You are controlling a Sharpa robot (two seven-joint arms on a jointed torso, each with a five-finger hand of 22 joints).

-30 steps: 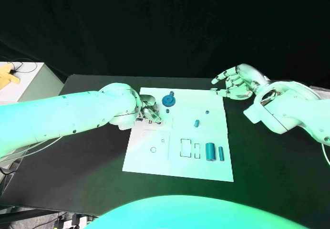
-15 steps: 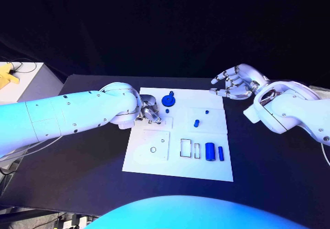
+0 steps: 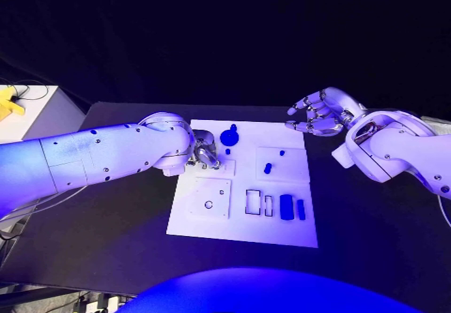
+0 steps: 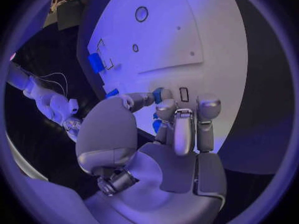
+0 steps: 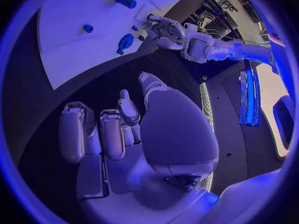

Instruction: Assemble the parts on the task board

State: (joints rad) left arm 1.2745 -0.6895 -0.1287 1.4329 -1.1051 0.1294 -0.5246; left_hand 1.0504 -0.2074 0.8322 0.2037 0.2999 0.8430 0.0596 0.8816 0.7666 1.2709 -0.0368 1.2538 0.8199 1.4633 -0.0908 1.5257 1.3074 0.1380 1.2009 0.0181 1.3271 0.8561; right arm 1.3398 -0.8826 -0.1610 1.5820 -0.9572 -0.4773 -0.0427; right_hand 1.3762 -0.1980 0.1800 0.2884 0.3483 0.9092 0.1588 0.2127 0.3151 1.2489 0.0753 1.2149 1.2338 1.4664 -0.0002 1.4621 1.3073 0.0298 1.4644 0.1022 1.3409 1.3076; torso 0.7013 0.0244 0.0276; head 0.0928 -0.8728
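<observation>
While the silver left hand (image 3: 206,156) has barely shifted, fingertips pinching a small blue part (image 4: 158,95) over the white task board (image 3: 212,225), insertion continues; the right hand (image 3: 315,114) hovers loosely curled, holding nothing

Blue parts (image 3: 287,206) on white task board (image 3: 244,228)

A flat black rectangular worktop (image 3: 122,222) carries the scene. Directly on it, in the middle, lies a thin white rectangular task board (image 3: 212,228), flat, its long sides running away from the robot and its near end slightly wider in the head view. Bare black surface borders the board on both sides and along its near edge. Past the worktop's far left corner stands a pale box-like cabinet (image 3: 33,114), apart from the board.
</observation>
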